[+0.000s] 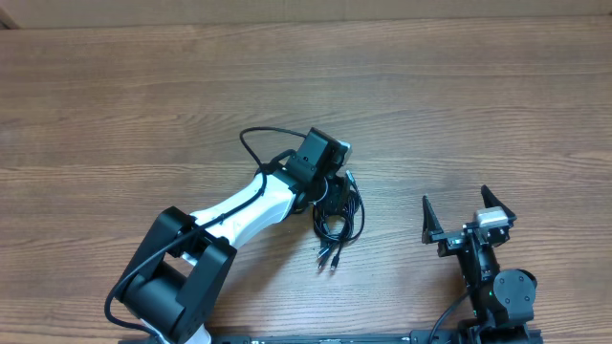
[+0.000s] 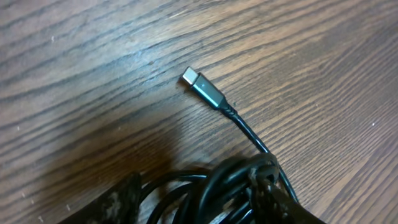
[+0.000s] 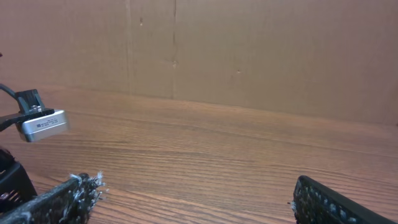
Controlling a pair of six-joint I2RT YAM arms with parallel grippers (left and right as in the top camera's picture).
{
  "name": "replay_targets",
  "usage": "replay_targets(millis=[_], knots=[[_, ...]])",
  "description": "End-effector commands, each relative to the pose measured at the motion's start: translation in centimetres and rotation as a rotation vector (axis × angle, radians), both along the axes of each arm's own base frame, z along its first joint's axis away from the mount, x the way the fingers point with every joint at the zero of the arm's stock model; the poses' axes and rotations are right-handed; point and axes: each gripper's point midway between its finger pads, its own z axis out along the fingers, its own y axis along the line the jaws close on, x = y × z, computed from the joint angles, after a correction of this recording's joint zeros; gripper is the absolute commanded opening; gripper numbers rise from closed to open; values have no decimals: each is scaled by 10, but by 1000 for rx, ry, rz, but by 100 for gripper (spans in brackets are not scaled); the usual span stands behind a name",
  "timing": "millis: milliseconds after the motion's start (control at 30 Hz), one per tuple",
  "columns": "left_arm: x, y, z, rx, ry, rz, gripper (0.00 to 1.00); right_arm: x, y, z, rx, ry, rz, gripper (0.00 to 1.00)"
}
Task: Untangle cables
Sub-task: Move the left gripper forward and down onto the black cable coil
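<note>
Overhead, the left gripper sits low over the cables, just toward 5 o'clock from the middle of the table. The left wrist view shows its two fingers drawn in on either side of the black bundle, which fills the gap between them. I judge it merely straddling the coils rather than clamped on them, probably to anchor the knot. One cord runs free from the bundle toward 11 o'clock in that view and ends in a silver plug lying flat on the wood. Overhead, other loose ends trail out at 6 o'clock. The right gripper waits at 3 o'clock from the bundle, well apart from it. Its jaws are spread wide on nothing, likely so it can take a free end.
</note>
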Motion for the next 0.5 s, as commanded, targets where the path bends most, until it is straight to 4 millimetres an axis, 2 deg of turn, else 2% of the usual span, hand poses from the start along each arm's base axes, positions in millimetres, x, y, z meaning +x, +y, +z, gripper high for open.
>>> replay_targets(millis=[0,133,300,467], knots=[[4,-4,-1,34,-52,-84,50,0,-2,-1,0,-7,-10,100],[2,-2,-3,45,-50,-103,47,0,-2,-1,0,-7,-10,100],[-9,0,-9,56,-1,-128,48,0,-2,-1,0,-7,-10,100],[-19,-7,-7,16,22,-196,47,0,-2,-1,0,-7,-10,100]])
